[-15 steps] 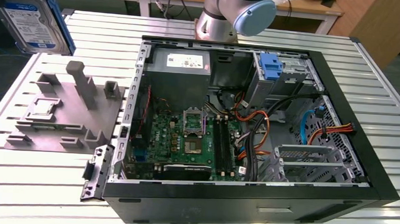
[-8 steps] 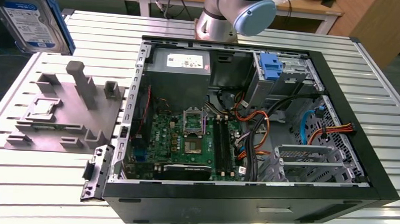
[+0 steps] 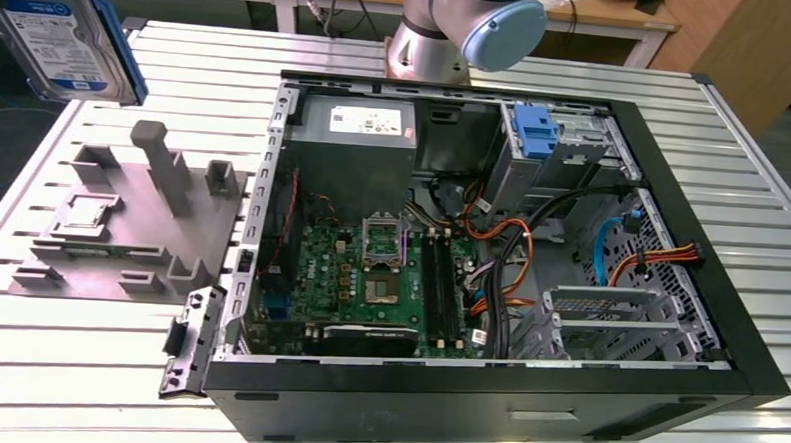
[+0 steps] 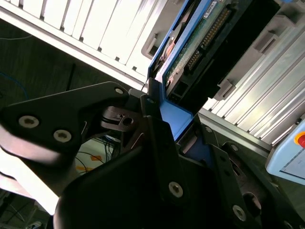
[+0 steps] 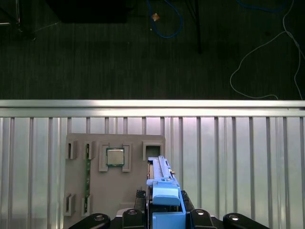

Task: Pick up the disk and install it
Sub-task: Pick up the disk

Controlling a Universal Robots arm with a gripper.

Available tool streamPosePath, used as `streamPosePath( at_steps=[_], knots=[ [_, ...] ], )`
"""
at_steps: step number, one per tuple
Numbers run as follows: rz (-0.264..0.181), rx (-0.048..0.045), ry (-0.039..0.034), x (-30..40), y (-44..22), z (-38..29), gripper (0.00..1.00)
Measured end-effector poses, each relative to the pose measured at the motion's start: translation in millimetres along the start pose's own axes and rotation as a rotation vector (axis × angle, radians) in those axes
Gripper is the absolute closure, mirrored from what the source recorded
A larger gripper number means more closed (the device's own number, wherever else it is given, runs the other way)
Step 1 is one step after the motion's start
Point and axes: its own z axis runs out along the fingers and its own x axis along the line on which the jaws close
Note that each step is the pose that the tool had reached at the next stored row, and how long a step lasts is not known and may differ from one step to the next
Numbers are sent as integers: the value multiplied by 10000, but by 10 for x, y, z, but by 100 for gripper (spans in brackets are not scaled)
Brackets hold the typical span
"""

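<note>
Disk (image 3: 56, 32), a flat silver-grey rectangle framed in bright blue plastic, hung on edge at the exterior view's left, its long axis near upright and its label facing that camera. We saw the black gripper (image 5: 166, 215) clamped on its blue end. Beneath lay one slatted aluminium table (image 3: 81, 388) over dark carpet (image 5: 95, 57), bearing one open black computer case (image 3: 495, 396) and one grey moulded fixture plate (image 3: 114, 239).

The disk (image 3: 56, 37): grey metal, white-and-blue label, bright blue carrier edge. Counter (image 3: 82, 368): pale silver, striped by parallel ribs; parts holder (image 3: 114, 239) plain grey. Computer case (image 3: 494, 411) black, motherboard (image 3: 366, 280) green, cables (image 3: 664, 256) orange.
</note>
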Motion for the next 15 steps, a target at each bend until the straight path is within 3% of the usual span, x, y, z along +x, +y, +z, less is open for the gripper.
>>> streamPosePath(
  at_steps=[15],
  knots=[
    [0, 2, -1, -3, 1, -43, 63]
  ],
)
